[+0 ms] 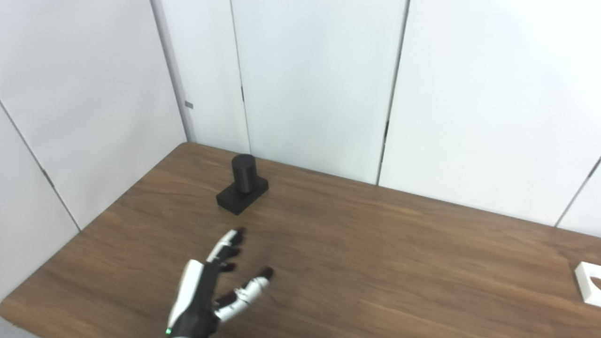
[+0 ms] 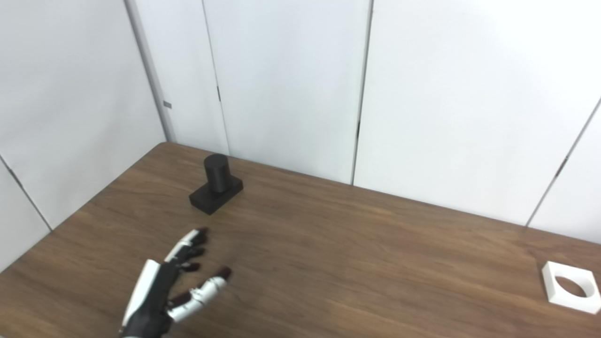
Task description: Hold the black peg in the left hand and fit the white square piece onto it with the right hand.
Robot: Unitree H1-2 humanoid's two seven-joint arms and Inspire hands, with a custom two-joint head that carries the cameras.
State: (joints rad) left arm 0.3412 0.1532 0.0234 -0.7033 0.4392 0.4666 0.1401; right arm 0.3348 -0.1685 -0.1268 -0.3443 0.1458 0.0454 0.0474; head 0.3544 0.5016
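The black peg, a short upright cylinder on a rectangular black base, stands on the wooden table at the back left; it also shows in the right eye view. My left hand is open and empty, fingers spread and pointing toward the peg, well short of it. The white square piece with a round hole lies flat on the table at the right edge of view; the left eye view shows only part of it. My right hand is out of view.
White wall panels close the table's far and left sides. The table's left edge runs close to the peg and my left hand.
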